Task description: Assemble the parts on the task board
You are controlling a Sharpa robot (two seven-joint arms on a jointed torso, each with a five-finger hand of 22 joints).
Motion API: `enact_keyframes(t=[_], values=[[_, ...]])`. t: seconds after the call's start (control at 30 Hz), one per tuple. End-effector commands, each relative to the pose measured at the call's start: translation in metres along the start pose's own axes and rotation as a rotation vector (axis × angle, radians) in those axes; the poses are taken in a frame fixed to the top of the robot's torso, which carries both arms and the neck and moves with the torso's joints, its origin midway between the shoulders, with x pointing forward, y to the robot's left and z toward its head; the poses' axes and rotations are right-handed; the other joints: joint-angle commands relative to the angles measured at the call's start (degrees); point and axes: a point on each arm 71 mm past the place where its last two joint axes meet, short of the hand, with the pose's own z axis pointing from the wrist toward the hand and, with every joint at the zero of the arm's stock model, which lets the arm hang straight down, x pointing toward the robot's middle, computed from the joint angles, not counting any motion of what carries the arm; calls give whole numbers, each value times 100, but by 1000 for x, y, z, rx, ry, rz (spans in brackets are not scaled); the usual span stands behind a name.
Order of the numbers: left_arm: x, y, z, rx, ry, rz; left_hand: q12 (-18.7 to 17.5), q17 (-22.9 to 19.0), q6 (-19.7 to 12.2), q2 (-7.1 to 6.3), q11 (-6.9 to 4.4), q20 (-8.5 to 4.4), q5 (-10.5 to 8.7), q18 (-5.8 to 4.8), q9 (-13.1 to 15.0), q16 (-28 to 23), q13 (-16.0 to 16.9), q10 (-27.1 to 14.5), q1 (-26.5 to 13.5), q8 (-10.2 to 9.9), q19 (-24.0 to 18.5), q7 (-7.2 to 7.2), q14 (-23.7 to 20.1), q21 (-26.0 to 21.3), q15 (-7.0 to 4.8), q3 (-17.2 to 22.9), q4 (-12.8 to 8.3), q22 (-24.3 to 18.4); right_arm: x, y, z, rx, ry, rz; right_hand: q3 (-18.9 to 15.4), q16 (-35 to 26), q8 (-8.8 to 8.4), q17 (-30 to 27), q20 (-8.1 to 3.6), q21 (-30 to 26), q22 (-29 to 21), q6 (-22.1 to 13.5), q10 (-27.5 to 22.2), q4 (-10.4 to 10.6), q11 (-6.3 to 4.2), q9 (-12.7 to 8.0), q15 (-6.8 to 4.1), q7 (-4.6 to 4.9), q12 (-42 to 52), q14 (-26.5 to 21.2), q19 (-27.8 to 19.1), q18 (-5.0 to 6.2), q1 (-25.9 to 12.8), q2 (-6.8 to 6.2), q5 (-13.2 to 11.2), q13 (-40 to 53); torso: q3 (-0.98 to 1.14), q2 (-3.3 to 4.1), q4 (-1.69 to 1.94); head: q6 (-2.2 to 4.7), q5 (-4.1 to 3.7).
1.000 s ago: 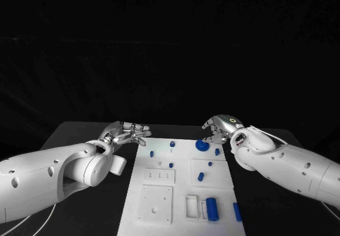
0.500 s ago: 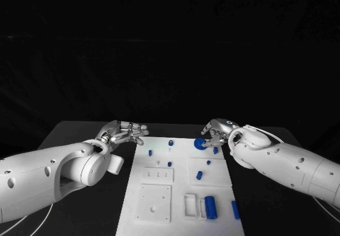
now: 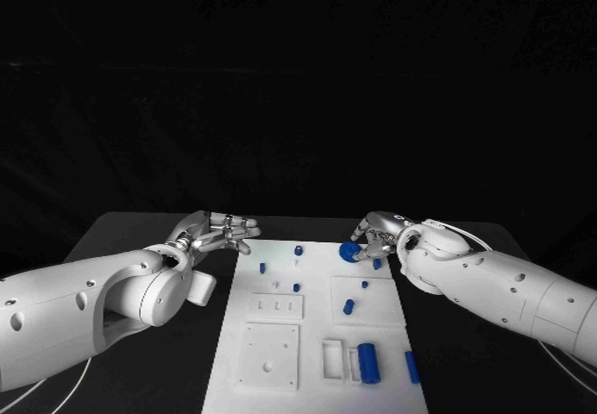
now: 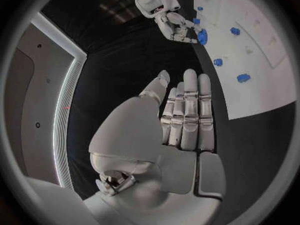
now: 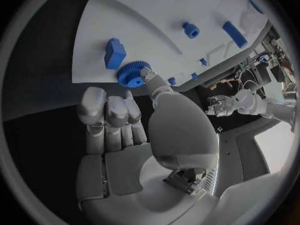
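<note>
Gear (image 3: 351, 251), flat on the task board (image 3: 317, 345), touched by right hand (image 3: 380, 231).

Task board (image 3: 280, 345) showing white; gear (image 3: 351, 251) and small parts (image 3: 369, 364) showing blue; table (image 3: 124, 237) showing black; both hands (image 3: 224, 233) showing silver.

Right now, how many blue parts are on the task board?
9 blue parts: gear at the right hand, one beside it, five mid-board, two near edge. More may be hidden.
</note>
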Motion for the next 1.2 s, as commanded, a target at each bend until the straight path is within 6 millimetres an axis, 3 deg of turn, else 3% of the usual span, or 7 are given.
enact_keyframes(t=[0.03,0.23,0.63,1.2], values=[[2,-4,1,20,13,2,8,-11,-17,10,12,10,3,-8,0,16,5,-24,5,-15,66,-2,-17,-100,34,-64,48,-53,3,1,1,-10,29,12,115,-10,3,10,30,14,648,30,15,-66,-6,-3,-14,8,-9,27,296,14,-45,78,29,-1,-6,8,0,-12,-1],[2,-4,1,22,13,2,7,-13,-14,8,15,11,-3,-11,-2,14,5,-30,4,-15,72,-2,-16,-115,36,-87,66,-60,5,2,2,-12,41,15,196,-13,8,23,25,17,650,100,22,-120,-11,0,-18,2,-6,31,297,7,-89,103,2,6,4,8,2,-11,29],[2,-4,1,19,16,3,8,-15,-13,12,13,14,-23,-14,-1,14,6,-32,-11,-14,81,-8,-12,-133,37,-113,97,-71,11,2,3,-9,66,21,278,-14,6,45,16,12,650,164,33,-138,-25,-1,-26,-16,3,36,295,-4,-176,129,-32,19,-4,3,3,-7,35],[2,-4,0,16,18,7,7,-25,-22,18,16,11,-5,-18,-3,4,5,-39,65,-16,127,-2,-11,-203,37,-191,143,-102,16,2,4,5,89,-5,-27,-21,9,67,31,12,651,110,23,2,5,0,-5,10,-9,39,294,3,-140,94,20,10,-5,6,-1,-33,42]])
